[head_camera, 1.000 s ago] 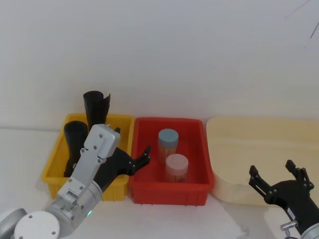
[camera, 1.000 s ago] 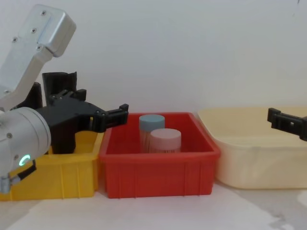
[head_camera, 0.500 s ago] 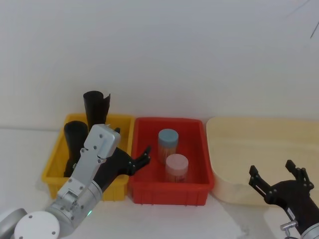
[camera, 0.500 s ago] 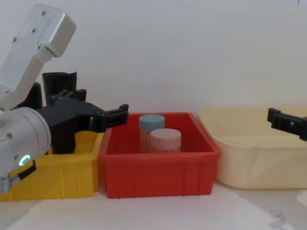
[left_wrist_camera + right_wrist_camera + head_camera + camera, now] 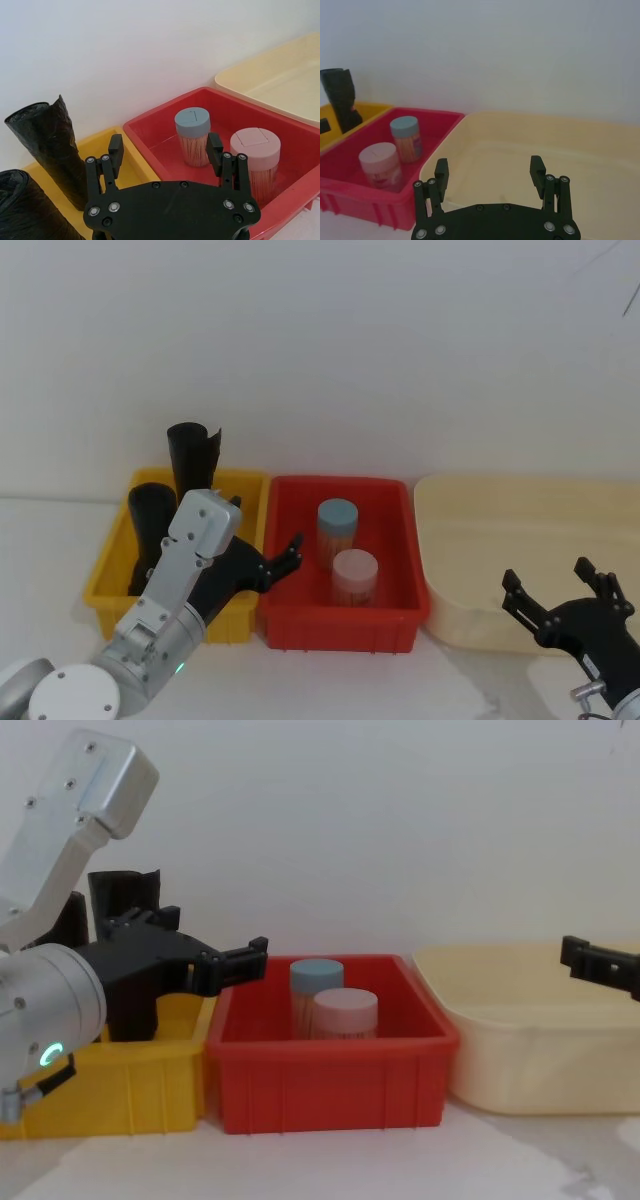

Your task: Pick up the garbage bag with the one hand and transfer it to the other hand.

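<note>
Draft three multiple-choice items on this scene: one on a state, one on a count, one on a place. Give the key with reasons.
1. The left gripper and the right gripper are:
A. both open and empty
B. both shut
C. left shut on the bag, right open

2. How many jars stand in the red bin?
A. one
B. two
C. three

3. The garbage bag stands in:
A. the red bin
B. the yellow bin
C. the right gripper

Key:
1. A: each wrist view shows fingers spread with nothing between them.
2. B: one has a blue lid, the other a pink lid.
3. B: it stands upright in that bin, ungrasped, beside the left gripper.
</note>
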`<action>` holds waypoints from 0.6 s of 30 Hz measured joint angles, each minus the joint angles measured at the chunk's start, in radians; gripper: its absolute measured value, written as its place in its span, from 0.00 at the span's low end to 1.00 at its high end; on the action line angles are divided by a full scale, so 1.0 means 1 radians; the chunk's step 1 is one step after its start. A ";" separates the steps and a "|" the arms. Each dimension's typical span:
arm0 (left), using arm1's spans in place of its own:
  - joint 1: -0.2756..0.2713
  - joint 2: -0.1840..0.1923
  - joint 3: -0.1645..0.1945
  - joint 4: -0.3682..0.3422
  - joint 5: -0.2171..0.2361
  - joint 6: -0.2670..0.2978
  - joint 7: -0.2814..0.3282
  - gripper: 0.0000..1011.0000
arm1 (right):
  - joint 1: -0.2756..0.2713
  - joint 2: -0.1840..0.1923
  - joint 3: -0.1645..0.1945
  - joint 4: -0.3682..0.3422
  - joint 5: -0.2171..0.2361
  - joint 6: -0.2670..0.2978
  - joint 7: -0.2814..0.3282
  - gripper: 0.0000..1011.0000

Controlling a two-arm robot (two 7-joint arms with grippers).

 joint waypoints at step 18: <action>0.000 0.000 0.000 0.000 0.000 0.000 0.000 0.99 | 0.057 0.086 0.014 -0.088 0.111 0.192 0.139 0.99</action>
